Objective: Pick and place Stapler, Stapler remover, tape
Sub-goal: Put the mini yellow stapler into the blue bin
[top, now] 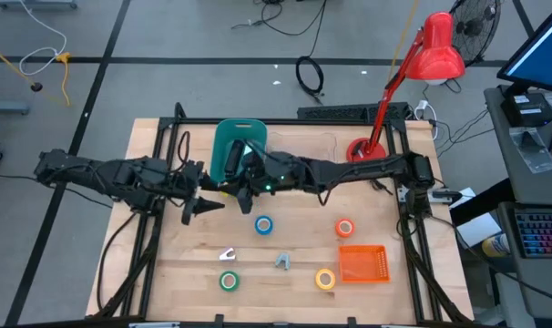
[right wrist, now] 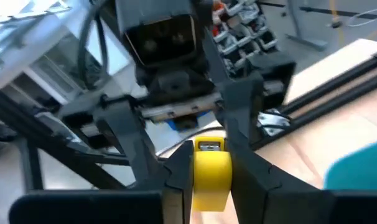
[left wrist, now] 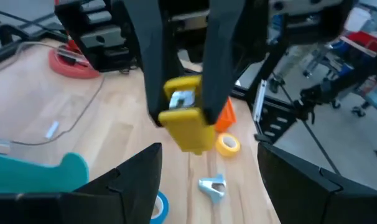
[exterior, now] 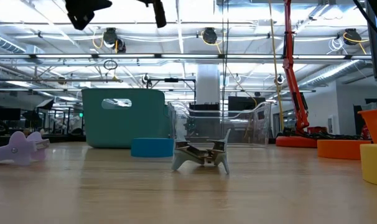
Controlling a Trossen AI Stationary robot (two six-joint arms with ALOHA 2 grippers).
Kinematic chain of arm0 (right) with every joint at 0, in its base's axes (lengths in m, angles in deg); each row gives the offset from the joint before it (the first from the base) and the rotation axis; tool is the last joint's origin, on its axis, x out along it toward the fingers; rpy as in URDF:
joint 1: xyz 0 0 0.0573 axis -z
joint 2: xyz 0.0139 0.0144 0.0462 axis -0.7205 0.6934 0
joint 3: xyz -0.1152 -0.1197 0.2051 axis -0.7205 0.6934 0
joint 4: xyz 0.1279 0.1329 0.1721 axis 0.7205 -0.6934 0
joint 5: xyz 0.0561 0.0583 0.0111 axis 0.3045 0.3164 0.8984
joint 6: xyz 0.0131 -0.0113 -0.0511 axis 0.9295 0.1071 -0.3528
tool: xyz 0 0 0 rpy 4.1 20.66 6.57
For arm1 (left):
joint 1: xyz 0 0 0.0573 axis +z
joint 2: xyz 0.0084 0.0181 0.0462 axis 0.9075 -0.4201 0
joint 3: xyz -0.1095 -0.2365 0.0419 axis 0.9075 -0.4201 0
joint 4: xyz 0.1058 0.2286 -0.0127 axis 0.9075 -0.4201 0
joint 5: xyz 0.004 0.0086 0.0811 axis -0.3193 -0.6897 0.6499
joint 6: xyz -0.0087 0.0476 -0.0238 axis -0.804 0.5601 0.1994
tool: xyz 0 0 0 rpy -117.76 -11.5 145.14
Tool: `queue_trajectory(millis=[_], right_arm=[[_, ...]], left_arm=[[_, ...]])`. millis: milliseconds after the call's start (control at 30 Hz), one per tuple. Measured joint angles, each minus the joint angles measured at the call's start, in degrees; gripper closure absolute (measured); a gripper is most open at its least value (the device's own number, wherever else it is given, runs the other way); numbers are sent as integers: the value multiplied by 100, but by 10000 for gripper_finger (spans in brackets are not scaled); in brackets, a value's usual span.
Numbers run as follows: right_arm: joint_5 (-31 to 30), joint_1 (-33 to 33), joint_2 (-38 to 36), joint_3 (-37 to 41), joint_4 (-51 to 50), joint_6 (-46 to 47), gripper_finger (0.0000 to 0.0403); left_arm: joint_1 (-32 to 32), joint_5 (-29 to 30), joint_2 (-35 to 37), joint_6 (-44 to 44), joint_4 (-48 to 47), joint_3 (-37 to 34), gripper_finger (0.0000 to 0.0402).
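My right gripper (right wrist: pixel 208 163) is shut on a yellow stapler (right wrist: pixel 210 177) high above the table's middle, just in front of the teal bin (top: pixel 238 146). My left gripper (left wrist: pixel 210 186) stands open facing it from the left, a short way off, with nothing between its fingers. On the table lie blue tape (top: pixel 264 225), orange tape (top: pixel 345 228), green tape (top: pixel 228 281) and yellow tape (top: pixel 325 279). A grey staple remover (top: pixel 283 261) stands on its prongs, and a pale one (top: pixel 228 255) lies to its left. My right gripper pinches the yellow stapler's two sides (left wrist: pixel 198 115) between its two fingers. The fingers (right wrist: pixel 176 174) come level from the table's right. One end of the stapler (left wrist: pixel 188 134) juts out past the fingertips toward my left gripper. The stapler is lifted clear of the table.
An orange basket (top: pixel 361 264) sits at the near right beside the yellow tape. A red desk lamp (top: pixel 413 73) stands at the far right corner. A clear container (exterior: pixel 238 124) stands to the right of the teal bin.
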Motion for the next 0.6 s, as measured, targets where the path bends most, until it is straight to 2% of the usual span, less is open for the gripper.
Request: queue_trajectory(millis=[267, 600], right_arm=[[444, 154, -2, 0, 22, -250, 337], [489, 143, -4, 0, 84, -334, 337]], left_arm=[[0, 340, -75, -218, 137, 0, 135], [198, 410, -36, -358, 281, 0, 135]])
